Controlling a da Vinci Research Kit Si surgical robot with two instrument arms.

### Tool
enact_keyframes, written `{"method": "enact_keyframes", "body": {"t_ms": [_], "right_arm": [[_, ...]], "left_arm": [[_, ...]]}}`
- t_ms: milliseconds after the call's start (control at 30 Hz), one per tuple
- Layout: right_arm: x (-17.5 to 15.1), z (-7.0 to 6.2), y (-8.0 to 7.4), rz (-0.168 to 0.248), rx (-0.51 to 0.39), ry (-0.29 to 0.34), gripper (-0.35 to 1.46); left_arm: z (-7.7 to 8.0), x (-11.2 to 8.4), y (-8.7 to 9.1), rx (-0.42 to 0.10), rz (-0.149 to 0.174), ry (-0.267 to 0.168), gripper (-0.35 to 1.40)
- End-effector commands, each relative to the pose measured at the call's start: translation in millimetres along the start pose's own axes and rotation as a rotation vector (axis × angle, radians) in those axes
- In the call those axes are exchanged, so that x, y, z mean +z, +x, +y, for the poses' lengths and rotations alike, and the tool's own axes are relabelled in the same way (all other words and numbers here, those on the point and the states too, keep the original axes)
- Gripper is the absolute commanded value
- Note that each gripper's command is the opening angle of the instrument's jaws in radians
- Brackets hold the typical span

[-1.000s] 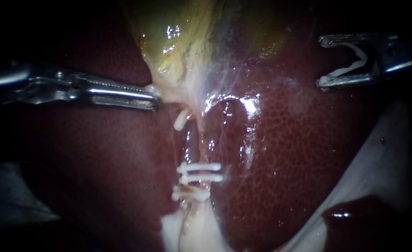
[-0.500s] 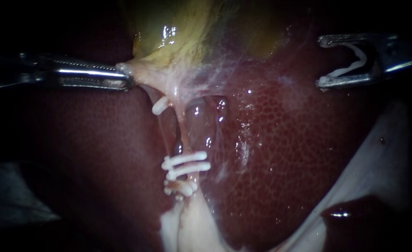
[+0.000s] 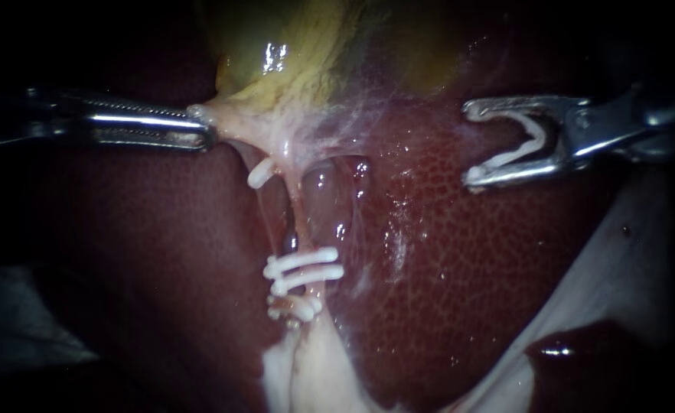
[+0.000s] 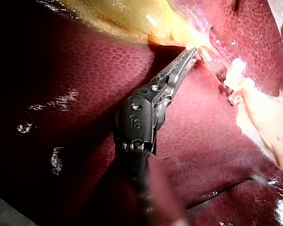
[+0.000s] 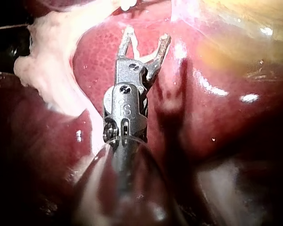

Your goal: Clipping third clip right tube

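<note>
Close view of a dark red liver (image 3: 467, 260) with the yellow-green gallbladder (image 3: 299, 61) above it. Over the last half second the right instrument (image 3: 474, 144) has moved in from the right edge. It now hangs over the liver, nearer the tubes but well apart from them. Its jaws stand wide, and a white loaded clip (image 3: 533, 138), bent open in a V, sits between them touching both.

The left instrument (image 3: 203, 134) has not shifted in that half second. Its jaws are closed on a tag of pale tissue (image 3: 234, 122) at the gallbladder's base and draw it leftward, which keeps the tubes below taut.

The right tube (image 3: 298, 218) runs down from that tissue to a pair of clips (image 3: 305, 268) lying across it side by side. A further clip (image 3: 295, 307) sits just below them, and a single clip (image 3: 261, 174) sits on the thinner strand beside the tube.

The bare stretch above the pair is probably where the third clip belongs. The approach seems only begun: the open clip has yet to reach and straddle the tube.
</note>
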Motion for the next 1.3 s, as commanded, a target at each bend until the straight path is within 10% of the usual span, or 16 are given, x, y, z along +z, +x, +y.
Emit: {"method": "enact_keyframes", "body": {"t_ms": [33,367,833,1300], "right_arm": [[0.8,-0.1,-0.2,0.009,0.016,0.007,0.5],[9.0,-1.1,-1.9,0.094,0.18,0.1,0.5],[16.9,0.8,-5.7,0.135,0.296,0.162,0.49],[19.0,1.3,-4.3,0.282,0.403,0.248,0.49]], "left_arm": [[0.0,0.0,0.0,0.0,0.0,0.0,-0.35],[0.2,-0.1,0.0,0.0,0.0,0.001,-0.35],[0.6,-0.1,0.1,-0.001,0.0,0.003,-0.35],[0.6,-0.1,0.1,-0.001,0.0,0.003,-0.35]]}}
